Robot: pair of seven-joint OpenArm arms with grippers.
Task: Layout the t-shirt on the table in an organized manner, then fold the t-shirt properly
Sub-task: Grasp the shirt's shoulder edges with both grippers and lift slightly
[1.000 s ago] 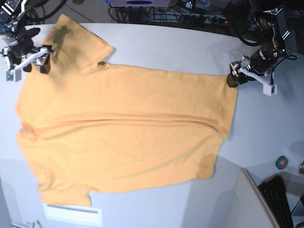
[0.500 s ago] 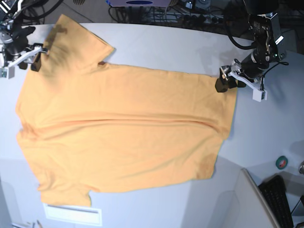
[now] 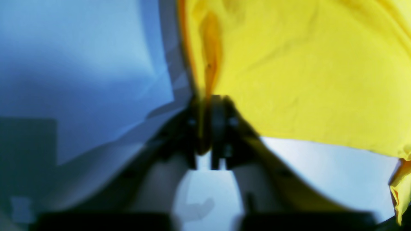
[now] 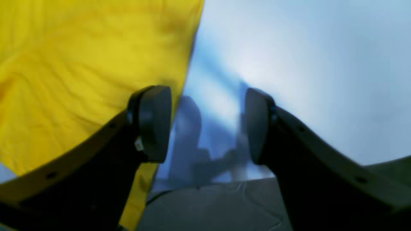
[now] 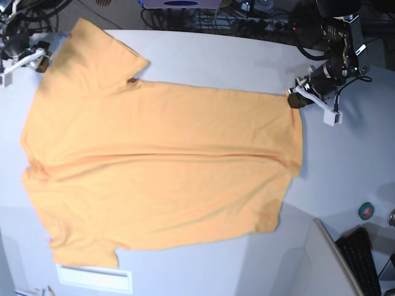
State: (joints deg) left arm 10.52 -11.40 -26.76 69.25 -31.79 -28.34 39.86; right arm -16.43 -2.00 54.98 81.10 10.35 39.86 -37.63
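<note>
The orange-yellow t-shirt [image 5: 160, 160] lies spread flat on the white table [image 5: 345, 154], plain side up, sleeves toward the left of the base view. My left gripper [image 5: 295, 98] is shut on the shirt's hem corner at the right. The left wrist view shows its jaws [image 3: 205, 128] pinched on a fold of yellow cloth [image 3: 305, 80]. My right gripper [image 5: 38, 61] stands open by the far sleeve's edge at the top left. In the right wrist view it [image 4: 205, 125] holds nothing; one finger [image 4: 154, 125] overlaps the shirt's edge [image 4: 80, 64] and the other is over bare table [image 4: 289, 48].
A green tape roll [image 5: 366, 211] and a black keyboard [image 5: 361, 262] sit at the lower right beside a raised grey panel. A white label [image 5: 92, 277] lies under the near sleeve. Cables and gear [image 5: 203, 15] crowd the table's far edge.
My left gripper has closed on the hem corner and drawn it slightly inward. The right gripper has moved up and left off the sleeve, staying open.
</note>
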